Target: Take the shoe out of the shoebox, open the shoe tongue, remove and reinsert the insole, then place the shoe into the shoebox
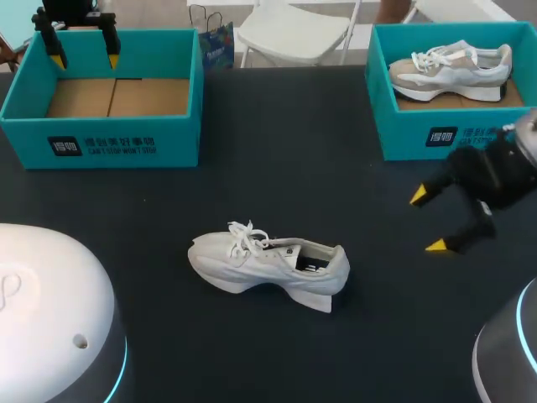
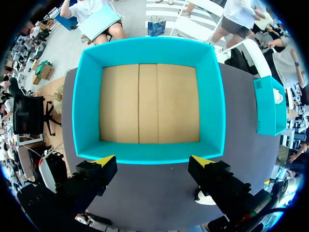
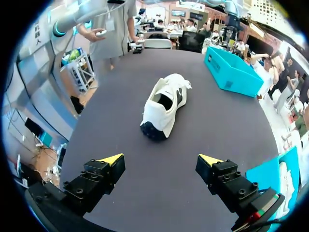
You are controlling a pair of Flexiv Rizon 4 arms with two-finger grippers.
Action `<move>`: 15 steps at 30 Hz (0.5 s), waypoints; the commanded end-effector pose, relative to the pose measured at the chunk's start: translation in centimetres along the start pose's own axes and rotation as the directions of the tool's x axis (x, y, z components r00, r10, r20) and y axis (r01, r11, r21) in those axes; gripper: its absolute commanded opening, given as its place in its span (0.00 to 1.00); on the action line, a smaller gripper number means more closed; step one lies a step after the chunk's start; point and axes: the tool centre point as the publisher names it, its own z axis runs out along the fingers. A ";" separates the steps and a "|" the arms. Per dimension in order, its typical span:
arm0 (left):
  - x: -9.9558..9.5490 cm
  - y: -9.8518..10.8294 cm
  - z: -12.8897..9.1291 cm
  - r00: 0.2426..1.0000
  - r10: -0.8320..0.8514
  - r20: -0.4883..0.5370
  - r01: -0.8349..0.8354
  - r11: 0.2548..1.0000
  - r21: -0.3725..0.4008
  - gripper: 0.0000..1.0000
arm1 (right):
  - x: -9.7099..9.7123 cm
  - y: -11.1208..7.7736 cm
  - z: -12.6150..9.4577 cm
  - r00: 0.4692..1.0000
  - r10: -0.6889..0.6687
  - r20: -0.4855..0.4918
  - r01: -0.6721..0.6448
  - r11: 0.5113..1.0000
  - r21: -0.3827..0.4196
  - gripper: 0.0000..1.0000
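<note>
The shoe (image 1: 268, 264) is lying out on the counter (image 1: 277, 134), left claw (image 1: 85, 60) hanging released over the empty box (image 1: 101, 147), right claw (image 1: 427, 222) gaping near the shoe, so only the take-out is looking done.

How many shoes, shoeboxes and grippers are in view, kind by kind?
Shoes: 2, the white shoe lying loose and the second shoe inside the right shoebox.
Shoeboxes: 2, the right shoebox and the left shoebox, which is empty.
Grippers: 2, the left gripper and the right gripper, both open.
Total: 6.
</note>
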 end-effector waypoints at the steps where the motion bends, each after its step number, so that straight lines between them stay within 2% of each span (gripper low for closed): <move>1: 0.0 0.0 0.0 1.000 0.000 0.000 0.000 1.000 0.000 1.00 | 0.6 -2.8 0.9 0.999 0.003 0.038 0.006 0.975 -0.224 1.00; 3: 0.0 0.0 0.0 1.000 0.000 0.000 0.000 1.000 0.000 1.00 | 0.5 -3.3 1.4 0.998 -0.003 0.061 0.017 0.970 -0.244 1.00; 5: 0.0 0.0 0.0 1.000 0.000 0.000 0.000 1.000 0.000 1.00 | 0.6 -4.3 1.9 0.995 0.017 0.100 0.014 0.955 -0.298 1.00; 7: 0.0 0.0 0.0 1.000 0.000 0.000 0.000 1.000 0.000 1.00 | 0.8 -5.0 2.3 0.994 0.010 0.107 0.023 0.951 -0.308 1.00; 10: 0.0 0.0 0.0 1.000 0.000 0.000 0.000 1.000 0.000 1.00 | 1.2 -6.1 3.0 0.996 -0.010 0.093 0.038 0.950 -0.310 1.00; 12: 0.0 0.0 0.0 1.000 0.000 0.000 0.000 1.000 0.000 1.00 | 1.3 -6.8 3.3 0.998 -0.027 0.061 0.043 0.959 -0.281 1.00; 15: 0.0 0.0 0.0 1.000 0.000 0.000 0.000 1.000 0.000 1.00 | 1.3 -6.8 3.3 0.998 -0.027 0.061 0.043 0.959 -0.281 1.00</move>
